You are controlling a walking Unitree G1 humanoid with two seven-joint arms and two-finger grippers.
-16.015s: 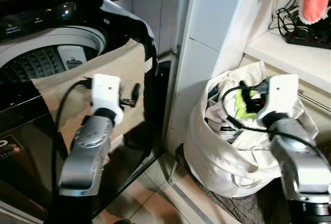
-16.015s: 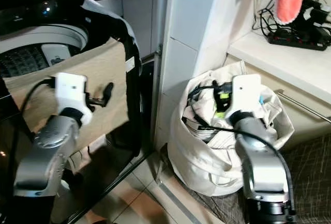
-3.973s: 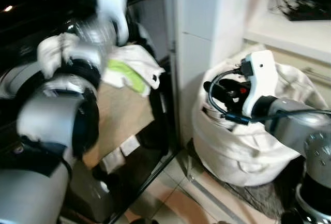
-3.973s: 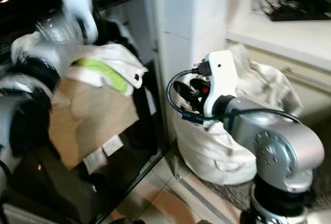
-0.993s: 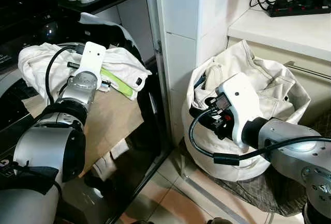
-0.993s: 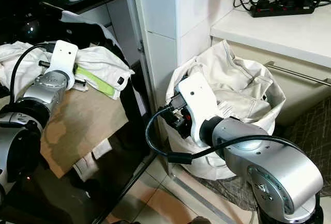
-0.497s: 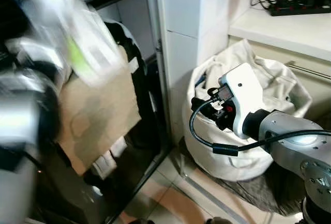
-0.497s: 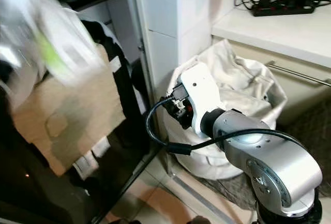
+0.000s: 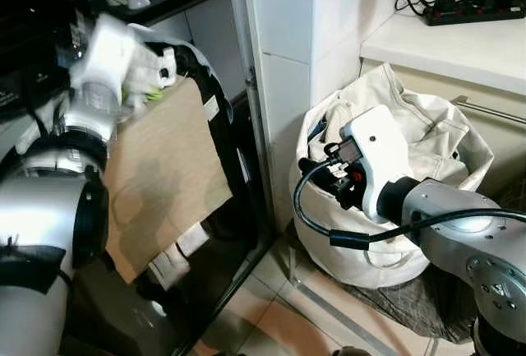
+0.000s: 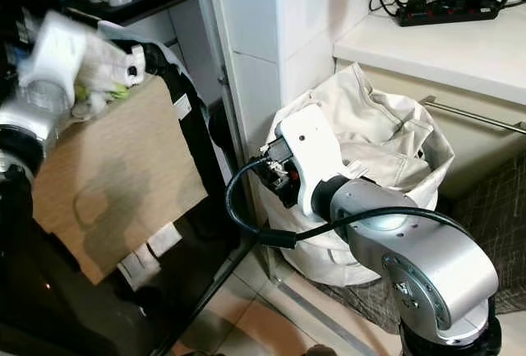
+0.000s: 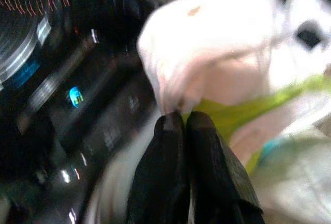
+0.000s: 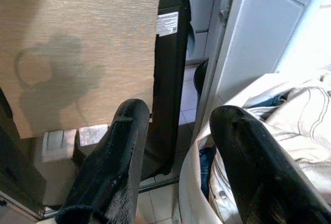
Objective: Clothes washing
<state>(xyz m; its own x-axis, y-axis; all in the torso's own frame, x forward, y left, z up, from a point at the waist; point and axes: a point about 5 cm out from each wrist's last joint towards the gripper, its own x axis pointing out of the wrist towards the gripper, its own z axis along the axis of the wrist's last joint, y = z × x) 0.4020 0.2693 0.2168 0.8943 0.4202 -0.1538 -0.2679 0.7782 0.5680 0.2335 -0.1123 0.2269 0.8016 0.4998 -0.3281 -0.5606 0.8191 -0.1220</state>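
Laundry is the matter: a white garment with a lime-green stripe (image 11: 243, 105) hangs pinched in the left claw (image 11: 181, 123), whose two black fingers are pressed together on the cloth. In the left eye view that claw sits at the upper left of the frame, blurred, above the dark washing machine (image 9: 33, 68), with the garment (image 9: 144, 72) bunched beside it. A tan cloth (image 9: 160, 175) drapes down the machine's front at left centre. The right claw (image 12: 178, 154) is spread wide and grips nothing; it hovers at the mouth of the white laundry bag (image 9: 411, 134) at right centre, which stands on the floor against the tiled wall. A white counter (image 9: 444, 39) at the upper right carries a black power strip (image 9: 472, 6).
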